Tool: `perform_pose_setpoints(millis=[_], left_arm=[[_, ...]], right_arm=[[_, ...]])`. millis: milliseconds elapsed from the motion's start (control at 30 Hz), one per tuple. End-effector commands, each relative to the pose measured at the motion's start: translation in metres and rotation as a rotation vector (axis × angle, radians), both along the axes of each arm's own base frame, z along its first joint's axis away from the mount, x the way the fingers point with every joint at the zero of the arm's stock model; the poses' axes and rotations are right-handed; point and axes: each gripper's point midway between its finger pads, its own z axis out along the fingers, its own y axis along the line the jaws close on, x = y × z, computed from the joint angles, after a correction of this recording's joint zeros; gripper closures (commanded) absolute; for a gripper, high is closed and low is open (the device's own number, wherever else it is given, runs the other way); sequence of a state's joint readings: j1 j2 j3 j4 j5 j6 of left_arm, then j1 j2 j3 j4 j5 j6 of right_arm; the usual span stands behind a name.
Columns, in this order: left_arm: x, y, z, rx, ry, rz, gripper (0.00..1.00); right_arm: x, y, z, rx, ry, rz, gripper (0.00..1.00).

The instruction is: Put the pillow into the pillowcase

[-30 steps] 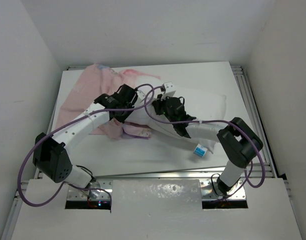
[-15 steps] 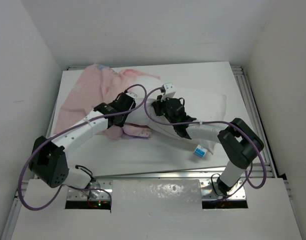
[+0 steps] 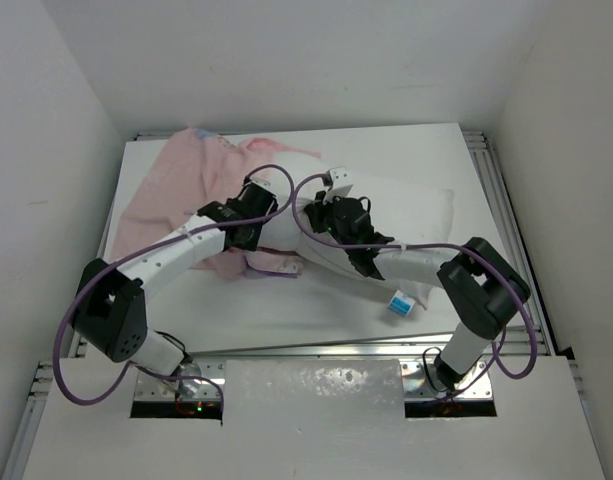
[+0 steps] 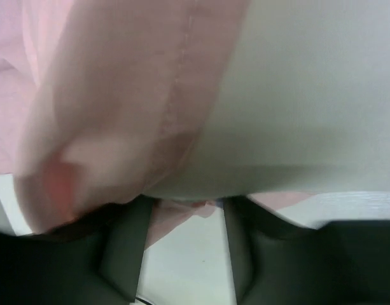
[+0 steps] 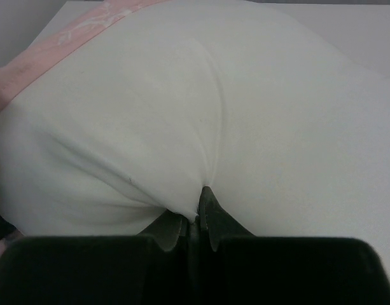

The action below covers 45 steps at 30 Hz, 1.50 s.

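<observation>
The white pillow [image 3: 416,205] lies across the table's middle and right, with its blue-and-white tag [image 3: 401,302] at the near corner. Its left end sits in the mouth of the pink pillowcase [image 3: 181,180], which is crumpled at the back left. My right gripper [image 3: 331,215] is shut on a pinch of pillow fabric [image 5: 182,114], which puckers at the fingertips [image 5: 196,206]. My left gripper [image 3: 254,208] stands at the pillowcase's opening edge. In the left wrist view its jaws [image 4: 182,206] are apart, with pillowcase hem [image 4: 118,95] and pillow [image 4: 296,95] draped over the tips.
White walls close in the table [image 3: 316,310] on the left, back and right. A metal rail [image 3: 486,170] runs along the right edge. A purple-printed fold of the case [image 3: 276,265] lies just in front of the pillow's left end.
My left gripper has opened and let go of the pillowcase edge, moving down a little. The right gripper has kept its pinch and stayed put.
</observation>
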<state>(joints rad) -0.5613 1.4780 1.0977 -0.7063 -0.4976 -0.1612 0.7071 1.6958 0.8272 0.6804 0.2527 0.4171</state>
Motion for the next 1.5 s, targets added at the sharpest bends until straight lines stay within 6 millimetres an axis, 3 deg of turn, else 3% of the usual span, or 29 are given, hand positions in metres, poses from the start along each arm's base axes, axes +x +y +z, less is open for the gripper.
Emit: perform_pose_setpoints(millis=[0,67,133,167,233,300,367,567,767,833,1033,1300,1400,1433,1467], left_arm=[[0.014,-0.014,0.021,-0.046,-0.025,-0.067,0.64],[0.009,-0.025,0.019,-0.063,0.018,-0.173,0.82],[-0.006,-0.04,0.012,-0.078,0.105,-0.369,0.82],[-0.015,-0.051,0.013,-0.093,0.132,-0.471,0.78],[-0.022,-0.055,0.02,-0.015,0.14,-0.647,0.71],[-0.023,-0.051,0.032,0.051,0.099,-0.757,0.63],[-0.022,-0.043,0.037,0.1,0.087,-0.782,0.6],[-0.04,-0.036,0.017,0.259,0.208,-1.044,0.56],[-0.053,-0.049,-0.004,0.45,0.301,-1.319,0.57],[-0.051,-0.047,-0.015,0.481,0.328,-1.34,0.55],[-0.021,-0.039,-0.034,0.655,0.302,-1.295,0.52],[-0.004,-0.043,-0.043,0.686,0.271,-1.234,0.51],[0.0,-0.04,-0.051,0.706,0.28,-1.201,0.6],[-0.002,-0.036,-0.057,0.712,0.314,-1.189,0.82],[-0.004,-0.035,-0.059,0.708,0.325,-1.183,0.97]], right_arm=[[0.002,-0.004,0.032,0.063,-0.069,-0.026,1.0],[0.002,-0.004,0.032,0.057,-0.075,-0.024,1.0],[0.0,-0.003,0.031,0.05,-0.08,-0.012,1.0],[0.0,-0.003,0.032,0.045,-0.082,-0.007,1.0],[-0.001,-0.002,0.031,0.03,-0.087,0.007,1.0],[-0.001,-0.002,0.031,0.02,-0.094,0.016,1.0],[-0.001,-0.001,0.033,0.02,-0.1,0.022,1.0],[-0.001,0.005,0.031,0.02,-0.1,0.053,1.0],[0.0,0.002,0.026,0.032,-0.083,0.044,1.0],[0.003,-0.003,0.027,0.044,-0.081,0.034,1.0],[0.0,-0.008,0.029,0.04,-0.09,0.039,1.0],[-0.005,-0.014,0.027,0.038,-0.089,0.048,1.0],[-0.006,-0.013,0.022,0.035,-0.08,0.054,1.0],[-0.006,-0.014,0.022,0.036,-0.08,0.057,1.0],[-0.006,-0.012,0.022,0.036,-0.076,0.063,1.0]])
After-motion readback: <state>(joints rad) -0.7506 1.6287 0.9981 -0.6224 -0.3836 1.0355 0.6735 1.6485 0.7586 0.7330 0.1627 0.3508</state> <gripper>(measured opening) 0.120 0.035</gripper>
